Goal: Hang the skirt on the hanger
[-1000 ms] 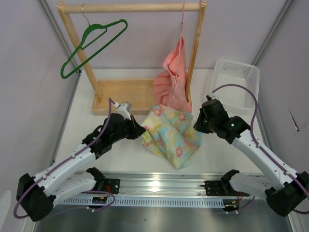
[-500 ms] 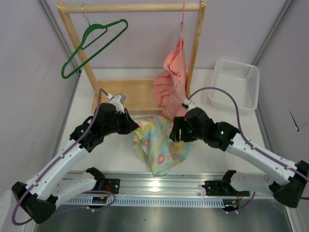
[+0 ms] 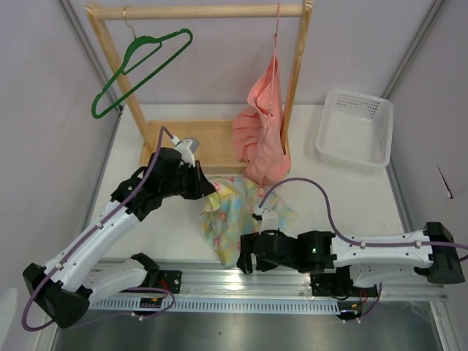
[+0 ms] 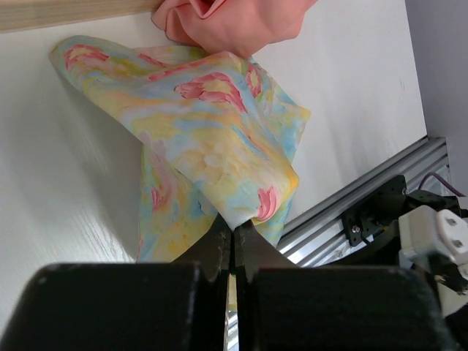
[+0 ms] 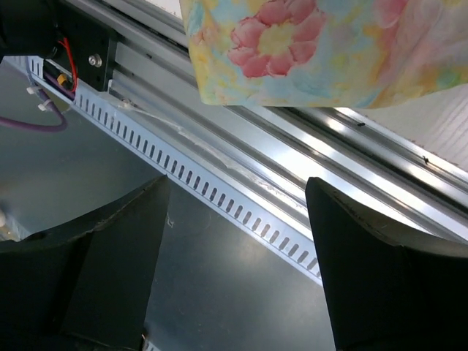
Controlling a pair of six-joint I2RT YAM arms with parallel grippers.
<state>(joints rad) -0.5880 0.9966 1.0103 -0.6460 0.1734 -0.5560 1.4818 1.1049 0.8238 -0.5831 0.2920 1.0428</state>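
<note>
**Fig.** We see the left gripper (image 4: 232, 232) closed tight, pinching a corner of the skirt (image 4: 212, 139). The skirt is a soft, crumpled cloth printed with pink flowers on yellow, mint and blue, and it lies on the white table (image 3: 365, 197) between the arms. The right gripper (image 5: 238, 184) stands wide open and holds nothing. Its dark fingers (image 5: 110, 248) are over the slotted metal rail (image 5: 241, 216), near the skirt's hem. The hanger (image 3: 139, 47), a green plastic triangle, hangs from the wooden rack (image 3: 197, 11).

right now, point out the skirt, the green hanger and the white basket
skirt (image 3: 234, 216), top view, floral cloth middle
green hanger (image 3: 139, 45), top view, neck below hook
white basket (image 3: 351, 164), top view, near rim
</note>
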